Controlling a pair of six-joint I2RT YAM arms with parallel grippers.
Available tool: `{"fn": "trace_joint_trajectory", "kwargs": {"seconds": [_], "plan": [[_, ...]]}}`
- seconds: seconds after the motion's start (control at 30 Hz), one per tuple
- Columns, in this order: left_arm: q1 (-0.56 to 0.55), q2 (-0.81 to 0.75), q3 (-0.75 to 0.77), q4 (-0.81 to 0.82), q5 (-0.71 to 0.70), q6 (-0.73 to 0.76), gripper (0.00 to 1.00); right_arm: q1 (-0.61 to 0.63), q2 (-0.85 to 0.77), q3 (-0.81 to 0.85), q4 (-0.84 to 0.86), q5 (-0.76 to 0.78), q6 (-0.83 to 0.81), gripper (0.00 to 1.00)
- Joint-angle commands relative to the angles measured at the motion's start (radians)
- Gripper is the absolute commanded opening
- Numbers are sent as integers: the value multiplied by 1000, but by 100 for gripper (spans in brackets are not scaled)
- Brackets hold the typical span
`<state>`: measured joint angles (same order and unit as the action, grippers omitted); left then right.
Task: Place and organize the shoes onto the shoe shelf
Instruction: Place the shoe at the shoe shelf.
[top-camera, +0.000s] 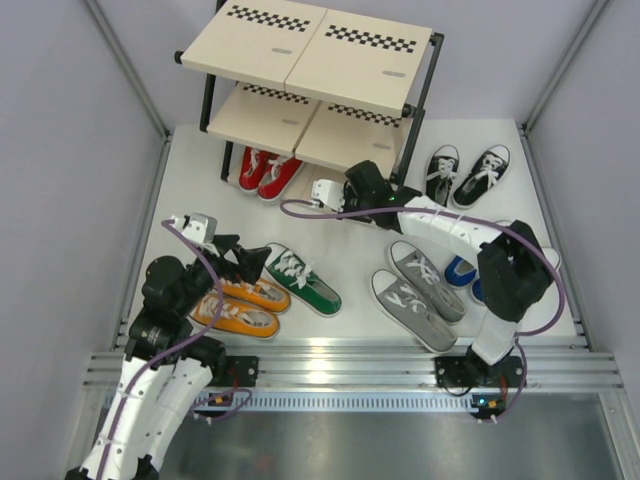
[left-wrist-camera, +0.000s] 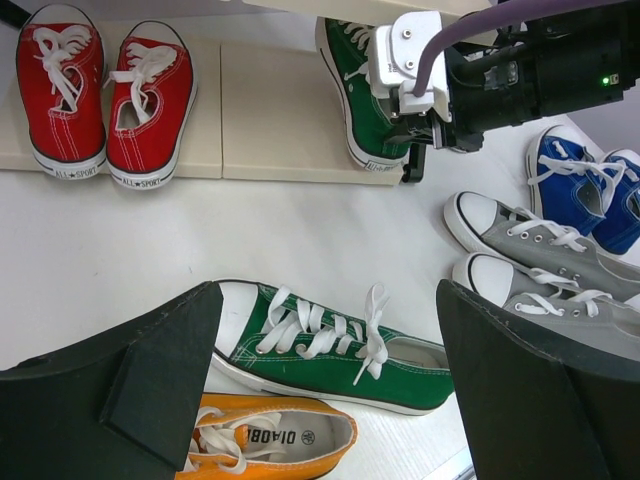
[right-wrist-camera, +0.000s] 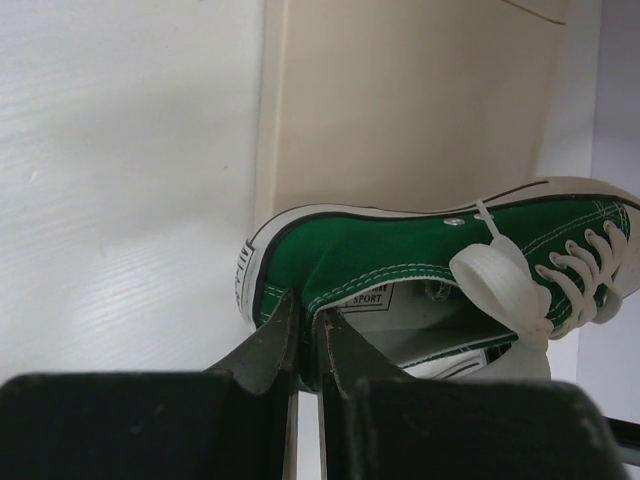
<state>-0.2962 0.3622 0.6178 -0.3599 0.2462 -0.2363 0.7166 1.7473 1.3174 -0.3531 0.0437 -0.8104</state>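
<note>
Right claw (right-wrist-camera: 305, 328) pinching heel wall of green shoe (right-wrist-camera: 400, 255) on shelf panel (right-wrist-camera: 400, 120), left claw (left-wrist-camera: 330, 300) spread wide

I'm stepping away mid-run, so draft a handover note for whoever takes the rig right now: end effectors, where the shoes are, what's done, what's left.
Right end effector: shut on the heel wall of a green shoe, which sits on the bottom tier of the shelf, not yet released.
Left end effector: open, above the other green shoe on the table.
Done: red pair on the bottom tier.
Left: release the green shoe and shelve its mate. Then shelve the orange pair, grey pair, blue pair and black pair, all on the table.
</note>
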Motion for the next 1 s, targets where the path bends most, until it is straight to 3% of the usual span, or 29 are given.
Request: {"fn": "trace_joint_trajectory", "kwargs": {"seconds": [0.0,0.63,0.83,0.97], "plan": [[3,-8,-9,29,11,12,93,-11,3,0,164,62,-32,0],[3,-8,-12,30,18,11,93,-26,34,-30,166,65,-21,1],[3,-8,-12,30,18,11,93,-31,26,-44,158,65,-30,7],[3,-9,-12,30,19,11,93,-37,20,-56,155,64,-35,20]]}}
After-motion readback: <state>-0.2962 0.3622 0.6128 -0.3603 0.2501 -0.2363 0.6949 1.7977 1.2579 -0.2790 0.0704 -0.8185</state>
